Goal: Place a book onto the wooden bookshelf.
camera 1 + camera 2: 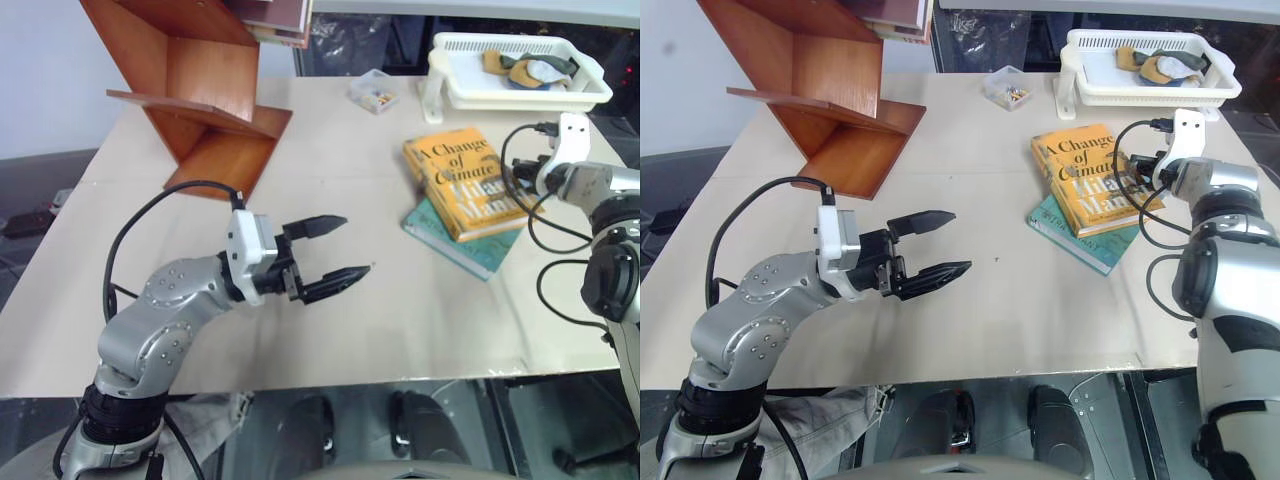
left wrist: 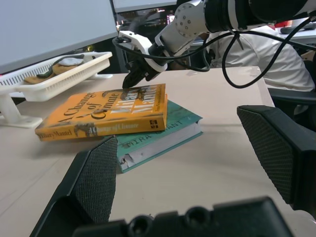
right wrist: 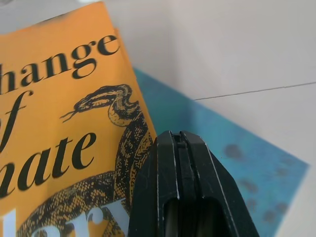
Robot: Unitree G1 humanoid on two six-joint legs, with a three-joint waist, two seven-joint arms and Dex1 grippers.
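The right gripper (image 2: 129,85), its two fingers pressed together, rests its tip on the orange book (image 1: 462,181) at its right edge. That book lies flat on a teal book (image 1: 470,247) on the table (image 1: 380,300), near a white tray (image 1: 520,92). The left gripper (image 1: 335,256) hovers over the table's middle, fingers apart and empty. The wooden bookshelf (image 1: 200,90) stands at the far left.
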